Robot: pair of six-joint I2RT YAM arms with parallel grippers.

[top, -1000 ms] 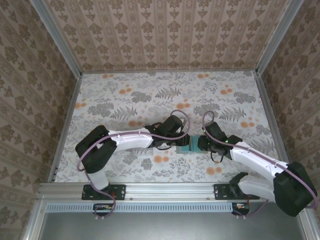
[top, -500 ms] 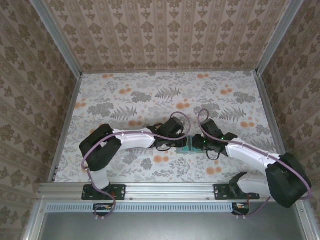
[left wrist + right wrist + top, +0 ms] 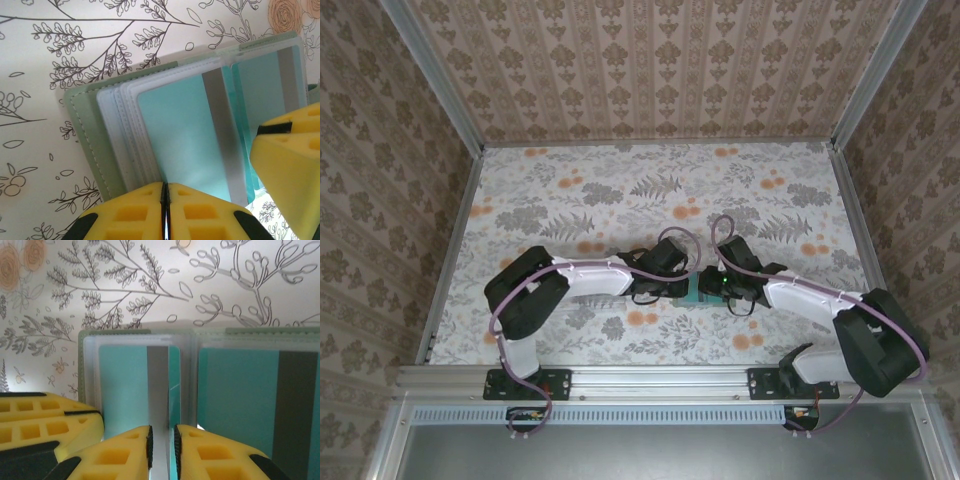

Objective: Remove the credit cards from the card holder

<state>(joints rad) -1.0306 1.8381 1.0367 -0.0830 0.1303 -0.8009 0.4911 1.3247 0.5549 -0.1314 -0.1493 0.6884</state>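
Your card holder [image 3: 90,145] lies open and flat on the flowery tabletop [image 3: 620,190], between the two arms. Teal credit cards [image 3: 235,390] sit in its clear sleeves. Your left gripper [image 3: 165,212] has its yellow fingers pressed tight together at the near edge of a card. You cannot tell if it has hold of it. Your right gripper [image 3: 162,445] is partly open, its fingers astride the near edge of a card.
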